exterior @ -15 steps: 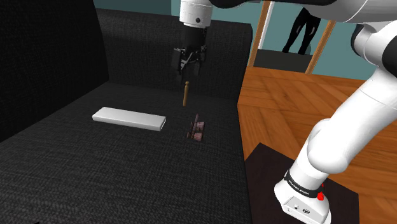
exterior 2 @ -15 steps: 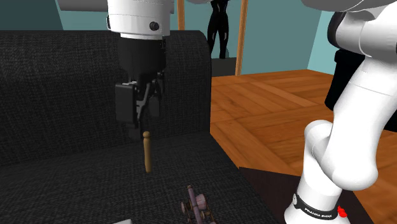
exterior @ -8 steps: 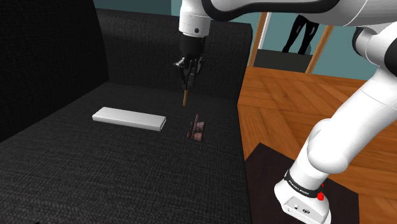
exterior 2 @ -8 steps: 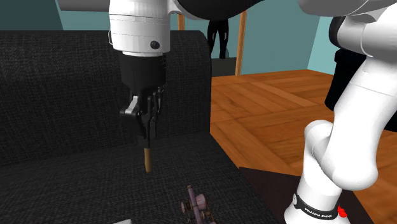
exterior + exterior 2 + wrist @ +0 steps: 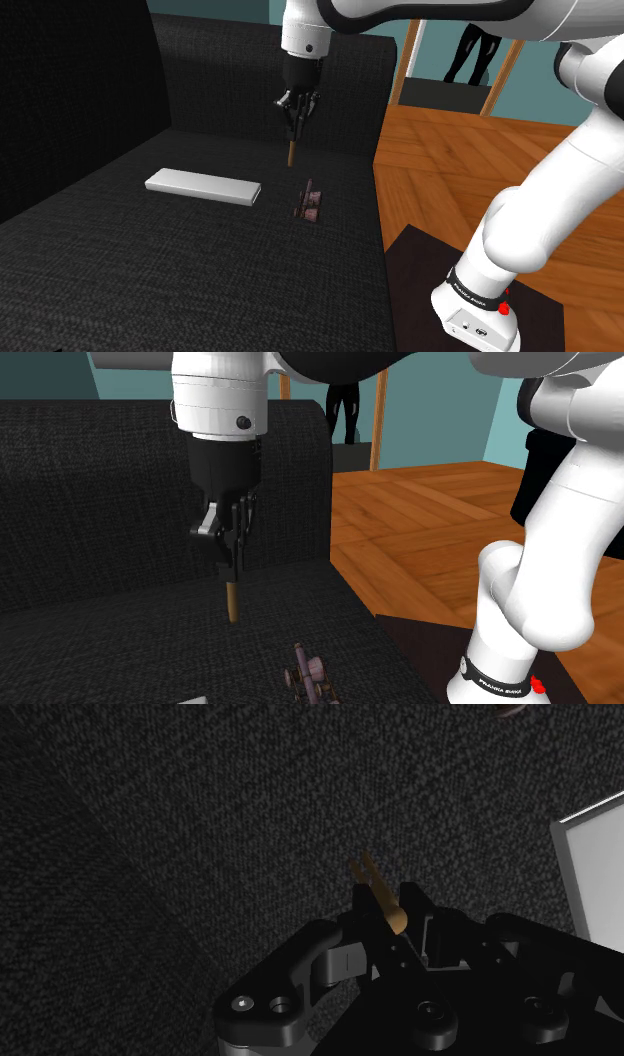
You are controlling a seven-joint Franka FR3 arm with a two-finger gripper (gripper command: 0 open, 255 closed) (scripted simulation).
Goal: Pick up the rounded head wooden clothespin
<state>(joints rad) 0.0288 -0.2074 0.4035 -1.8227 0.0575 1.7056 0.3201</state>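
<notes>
Clasping upright clothespin (image 5: 291, 153), gripper (image 5: 294, 125) above sofa (image 5: 200, 262), forked legs (image 5: 364, 870) in wrist view, white slab (image 5: 203, 187) at eight o'clock in shoulder view.

The arm (image 5: 560, 190) is glossy white, made of thick rounded links with dark joints between them. Low down, a black band (image 5: 497, 678) bears small white lettering, with a red button (image 5: 504, 309) beside it. The last link (image 5: 218, 397) is a white cylinder with one dark round hole. The gripper (image 5: 231, 577) is all black and angular, with grey-edged linkages and round bolt heads (image 5: 427, 1011) on its body.
</notes>
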